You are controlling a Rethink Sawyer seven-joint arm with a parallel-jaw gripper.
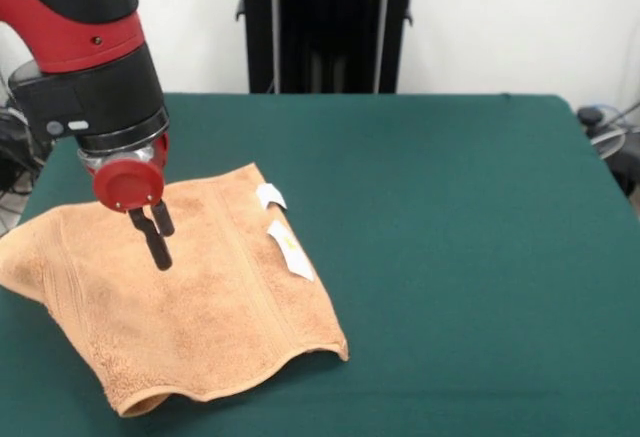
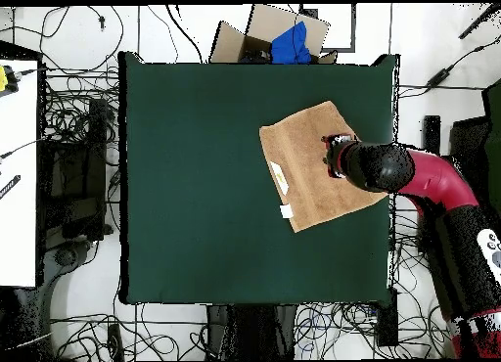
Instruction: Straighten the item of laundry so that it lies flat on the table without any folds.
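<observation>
Mostly spread out, the orange-tan towel [image 1: 190, 287] lies in the lower left of the front view, on the dark green desk [image 1: 450, 237], and in the overhead view it sits in the upper right part of the desk, turned at a slant to the desk's sides. Its bottom edge in the front view is not flat: it waves, and at the lower left corner it curls up into a small open fold. The left corner of the towel reaches the desk's left edge in that view. Two small white tags [image 1: 282, 227] lie along its right-hand edge, one above the other. Woven bands run across the cloth near the left and right ends. The gripper [image 1: 157, 237] hangs over the upper left part of the towel, its two dark fingers [image 1: 155, 242] pointing down with a narrow gap between them and nothing held; the tips do not touch the cloth. The red and black arm [image 1: 85, 42] fills the upper left corner of the front view. To the right of the towel the desk is bare green cloth all the way to its edges. Around the desk, in the overhead view, cables [image 2: 68, 123] trail over the floor and a cardboard box [image 2: 279, 35] stands beyond the top edge.
</observation>
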